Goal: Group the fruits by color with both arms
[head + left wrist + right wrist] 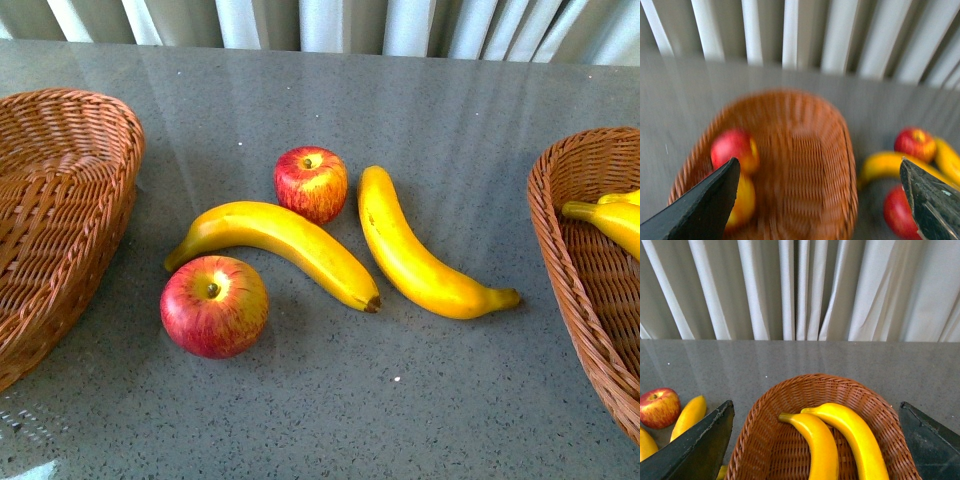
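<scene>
Left basket (60,200) at nine o'clock, blurred, seems to hold red fruit (734,150); right basket (580,250) at three holds two bananas (840,440). Centre: loose bananas (410,250), loose apples (214,306). Left gripper (818,165) and right gripper (816,405) gape empty over baskets; next, each should reach inward.

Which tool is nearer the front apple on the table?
Left. The left tool hangs over the apple basket, the front apple just beside it; the right tool is over the banana basket, farther off.
</scene>
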You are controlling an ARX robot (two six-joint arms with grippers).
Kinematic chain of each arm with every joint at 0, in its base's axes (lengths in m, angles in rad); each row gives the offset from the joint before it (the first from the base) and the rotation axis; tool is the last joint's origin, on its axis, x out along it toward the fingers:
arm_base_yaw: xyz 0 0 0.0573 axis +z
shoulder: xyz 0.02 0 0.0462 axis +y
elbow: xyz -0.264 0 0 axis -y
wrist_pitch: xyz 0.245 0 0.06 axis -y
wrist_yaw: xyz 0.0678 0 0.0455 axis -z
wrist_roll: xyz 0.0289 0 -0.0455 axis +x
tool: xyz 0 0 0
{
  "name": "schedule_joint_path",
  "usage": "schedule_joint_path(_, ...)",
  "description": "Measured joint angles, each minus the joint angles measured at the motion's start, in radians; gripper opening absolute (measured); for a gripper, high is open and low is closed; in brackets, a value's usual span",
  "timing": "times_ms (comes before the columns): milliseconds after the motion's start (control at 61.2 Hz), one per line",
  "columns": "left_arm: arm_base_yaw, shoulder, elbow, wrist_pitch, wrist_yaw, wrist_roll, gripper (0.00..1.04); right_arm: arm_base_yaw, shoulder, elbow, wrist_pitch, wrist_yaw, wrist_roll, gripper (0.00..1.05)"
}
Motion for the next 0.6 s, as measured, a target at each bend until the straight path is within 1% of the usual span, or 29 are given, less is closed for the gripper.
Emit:
schedule_joint_path(98,-0.085,0.208,0.08,0.136,-0.067,-0.047,0.95,0.0,0.0,0.0,0.0,0.0,0.0,0.96)
schedule_joint_path(245,-0.199,0.527,0.184,0.353,-0.12,-0.069,0.95,0.0,0.0,0.0,0.0,0.0,0.0,0.96)
schedule_joint_path(409,-0.319,0.796,0.232,0.466,-0.141,-0.058,0.95,0.0,0.0,0.0,0.0,0.0,0.0,0.96)
schedule_joint_path(490,-0.353,0.861,0.247,0.496,-0.137,-0.04,0.95,0.0,0.0,0.0,0.0,0.001,0.0,0.96)
schedule_joint_path(605,-0.374,0.93,0.259,0.54,-0.124,-0.019,0.95,0.0,0.0,0.0,0.0,0.0,0.0,0.96)
